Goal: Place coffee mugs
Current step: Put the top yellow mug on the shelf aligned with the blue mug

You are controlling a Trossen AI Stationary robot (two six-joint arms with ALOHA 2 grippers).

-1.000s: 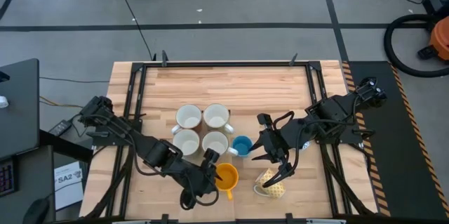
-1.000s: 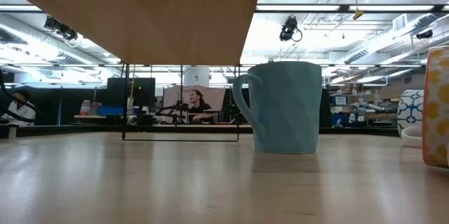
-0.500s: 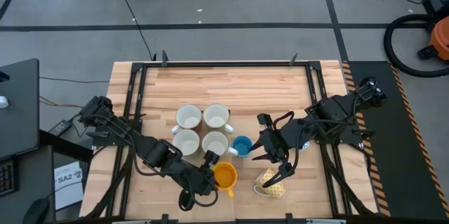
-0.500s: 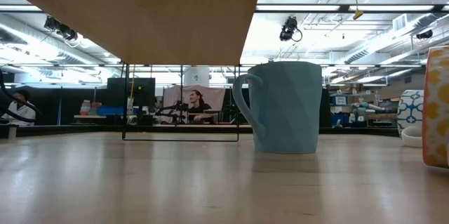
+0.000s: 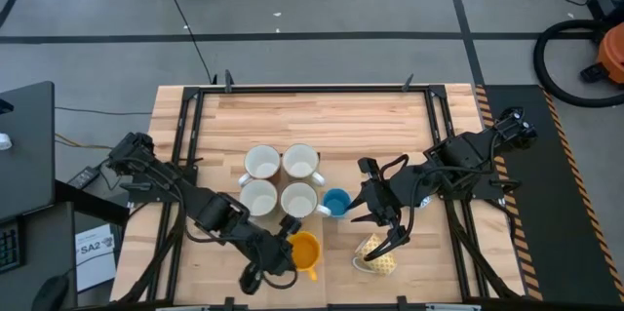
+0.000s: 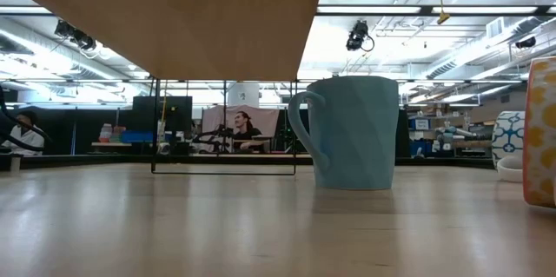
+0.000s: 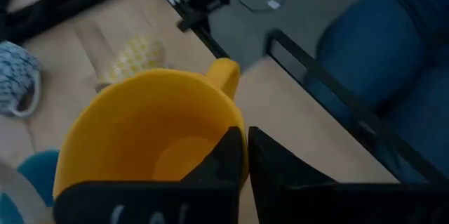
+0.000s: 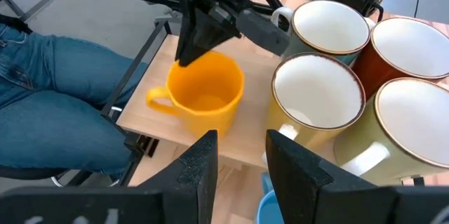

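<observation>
An orange mug [image 5: 305,250] stands upright near the table's near edge, and my left gripper [image 5: 290,242] is shut on its rim. Four coloured mugs with white insides [image 5: 280,180] stand in a square block just beyond it. A bright blue mug [image 5: 335,202] stands to their right. A yellow patterned mug [image 5: 376,252] lies on its side near the front. My right gripper [image 5: 386,219] hovers open between the blue and the yellow mug, touching nothing. A blue-and-white patterned mug [image 7: 14,80] shows in the left wrist view. My left gripper pinches the orange mug's rim [image 7: 242,134] on the side facing the table's left. One finger [image 7: 226,155] is inside the mug and one [image 7: 275,171] outside. The fingers slant down from the table's left. The mug stays upright, handle [image 5: 308,272] toward the near edge.
The table's near edge [image 8: 175,147] runs close beside the orange mug, with a seated person's blue-jeaned legs [image 8: 49,90] just past it. Black frame rails [image 5: 180,155] border the table left and right. The far half of the wooden top [image 5: 312,116] is bare.
My left gripper has shut on the orange mug's rim. The mug has shifted slightly toward the table's left and stayed upright.
</observation>
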